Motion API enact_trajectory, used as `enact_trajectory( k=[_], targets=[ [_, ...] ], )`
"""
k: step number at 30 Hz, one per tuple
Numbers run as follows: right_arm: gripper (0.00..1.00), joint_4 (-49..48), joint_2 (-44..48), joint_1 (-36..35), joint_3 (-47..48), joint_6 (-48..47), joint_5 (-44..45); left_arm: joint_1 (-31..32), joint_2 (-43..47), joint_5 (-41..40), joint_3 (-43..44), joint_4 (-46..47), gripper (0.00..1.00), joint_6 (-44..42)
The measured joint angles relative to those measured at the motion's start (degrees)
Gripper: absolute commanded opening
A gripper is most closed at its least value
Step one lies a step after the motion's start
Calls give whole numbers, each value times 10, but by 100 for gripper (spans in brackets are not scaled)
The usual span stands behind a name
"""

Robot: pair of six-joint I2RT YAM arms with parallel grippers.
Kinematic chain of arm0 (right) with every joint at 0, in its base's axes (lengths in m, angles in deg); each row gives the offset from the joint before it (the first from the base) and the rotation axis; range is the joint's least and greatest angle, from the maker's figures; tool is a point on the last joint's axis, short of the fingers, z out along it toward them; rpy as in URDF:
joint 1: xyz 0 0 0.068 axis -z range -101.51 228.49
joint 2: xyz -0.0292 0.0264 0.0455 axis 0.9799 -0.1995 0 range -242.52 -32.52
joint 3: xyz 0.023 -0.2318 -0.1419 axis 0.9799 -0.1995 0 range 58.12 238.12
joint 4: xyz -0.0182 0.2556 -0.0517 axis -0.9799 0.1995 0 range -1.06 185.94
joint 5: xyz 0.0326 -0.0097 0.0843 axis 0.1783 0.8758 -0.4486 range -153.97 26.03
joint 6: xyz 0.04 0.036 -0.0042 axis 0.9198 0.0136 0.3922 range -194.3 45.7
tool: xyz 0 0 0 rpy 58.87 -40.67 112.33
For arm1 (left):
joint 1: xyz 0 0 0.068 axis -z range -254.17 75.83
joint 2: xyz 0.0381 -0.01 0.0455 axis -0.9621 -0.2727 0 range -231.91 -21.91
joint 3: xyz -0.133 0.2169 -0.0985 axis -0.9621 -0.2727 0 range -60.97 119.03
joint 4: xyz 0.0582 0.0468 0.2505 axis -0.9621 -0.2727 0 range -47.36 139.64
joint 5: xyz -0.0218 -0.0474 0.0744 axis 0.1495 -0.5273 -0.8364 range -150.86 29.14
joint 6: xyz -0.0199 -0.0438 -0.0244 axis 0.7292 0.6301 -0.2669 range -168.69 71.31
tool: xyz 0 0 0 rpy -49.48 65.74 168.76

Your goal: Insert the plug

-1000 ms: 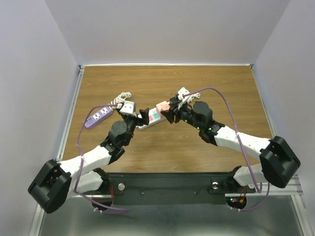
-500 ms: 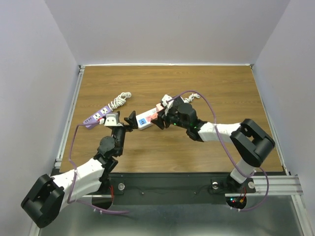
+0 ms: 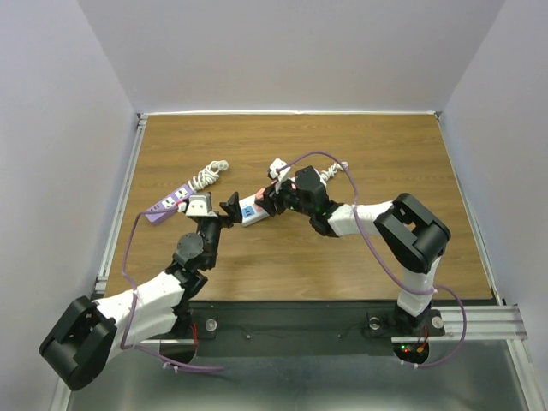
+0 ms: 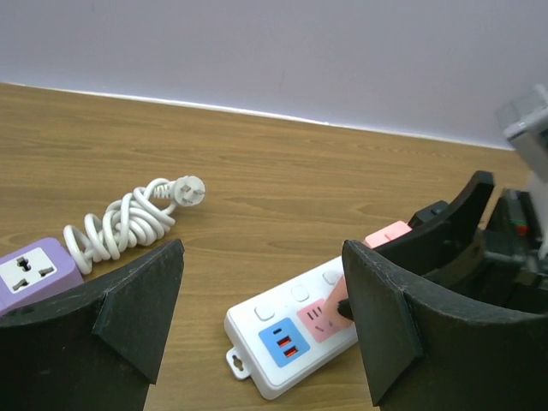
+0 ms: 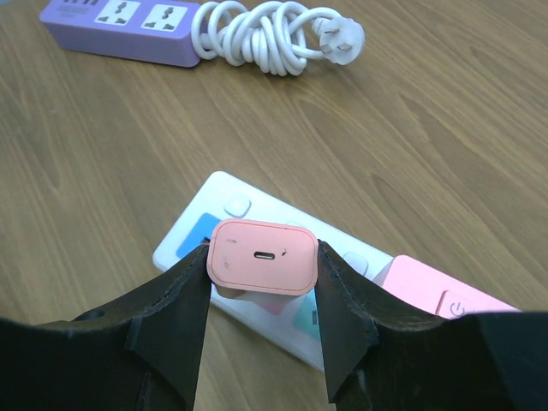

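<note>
A white power strip (image 3: 249, 213) with a blue USB panel and a pink socket (image 4: 318, 320) lies mid-table. My right gripper (image 3: 272, 200) is shut on the pink plug (image 5: 263, 255) and holds it tilted right above that pink socket. The plug's lower end (image 4: 336, 295) meets the socket face; the prongs are hidden. In the right wrist view the strip (image 5: 224, 199) shows beneath the plug. My left gripper (image 3: 228, 208) stands open just left of the strip's end, its fingers (image 4: 141, 304) wide apart with the strip's end (image 4: 282, 338) below and ahead of them, not touching it.
A purple power strip (image 3: 167, 203) lies at the left, with its coiled white cable (image 3: 208, 175) and plug behind it. They also show in the left wrist view, strip (image 4: 32, 271) and cable (image 4: 120, 224). A purple cable (image 3: 368, 244) loops over my right arm.
My right gripper moved left with the plug and came down over the strip's pink socket. The left arm drew back toward the left. The strip has not moved.
</note>
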Motion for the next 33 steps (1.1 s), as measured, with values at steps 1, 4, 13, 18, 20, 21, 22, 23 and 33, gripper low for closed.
enact_trajectory(
  k=[1, 4, 13, 18, 20, 21, 22, 23, 33],
  targets=[
    [1, -2, -5, 0, 3, 0, 3, 0, 5, 1, 0, 0, 86, 0],
    [1, -14, -16, -1, 5, 0, 20, 0, 23, 2, 0, 0, 86, 0],
    [1, -42, -37, -26, 10, 0, 80, 0, 26, 3, 0, 2, 86, 0],
    [1, -44, -40, -39, 12, -2, 124, 0, 25, 4, 0, 2, 86, 0],
    [1, -46, -42, -45, 12, -4, 144, 0, 25, 4, 0, 2, 86, 0],
    [1, -47, -42, -46, 12, -5, 152, 0, 25, 5, 0, 2, 86, 0],
    [1, -47, -43, -49, 12, -5, 160, 0, 25, 6, 0, 2, 86, 0],
    [1, -47, -43, -49, 12, -5, 165, 0, 25, 6, 0, 2, 86, 0],
    [1, -46, -50, -57, 12, -6, 209, 0, 25, 12, 0, 2, 86, 0]
  ],
)
